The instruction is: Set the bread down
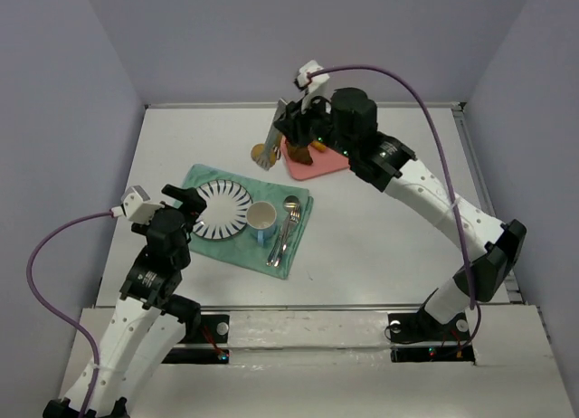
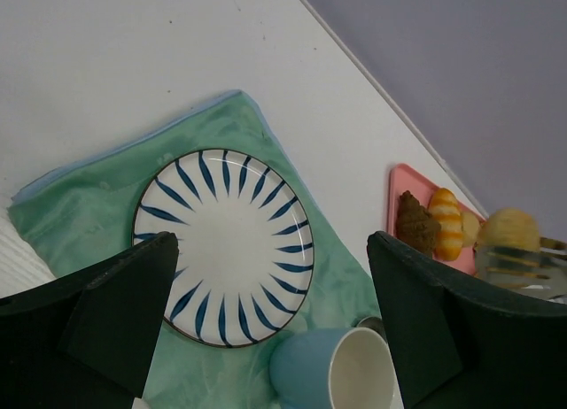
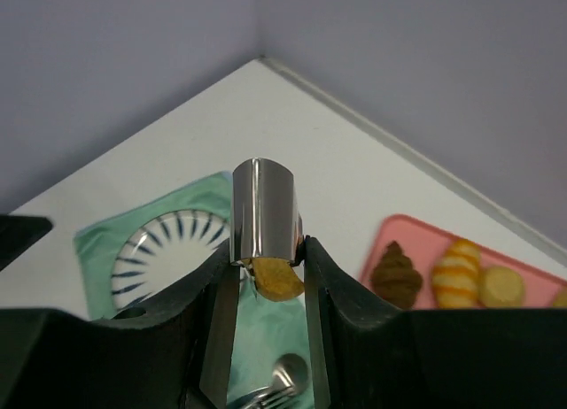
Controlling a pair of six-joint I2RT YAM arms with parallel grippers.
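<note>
The bread (image 3: 277,279), a small golden-yellow bun, is clamped between the tips of metal tongs (image 3: 263,210). My right gripper (image 3: 267,250) is shut on the tongs. In the top view the tongs (image 1: 272,133) hang the bun (image 1: 260,152) above the table, just left of the pink tray (image 1: 312,167). The bun also shows in the left wrist view (image 2: 508,230). My left gripper (image 2: 270,250) is open and empty, well above the table at the left edge of the blue-striped white plate (image 2: 226,245), which lies on a green cloth (image 1: 294,246).
A blue cup (image 1: 262,219) with a white inside stands on the cloth right of the plate, with a spoon and fork (image 1: 288,223) beside it. The pink tray holds a dark brown croissant (image 3: 396,273), a striped orange pastry (image 3: 456,272) and a round pastry (image 3: 500,285).
</note>
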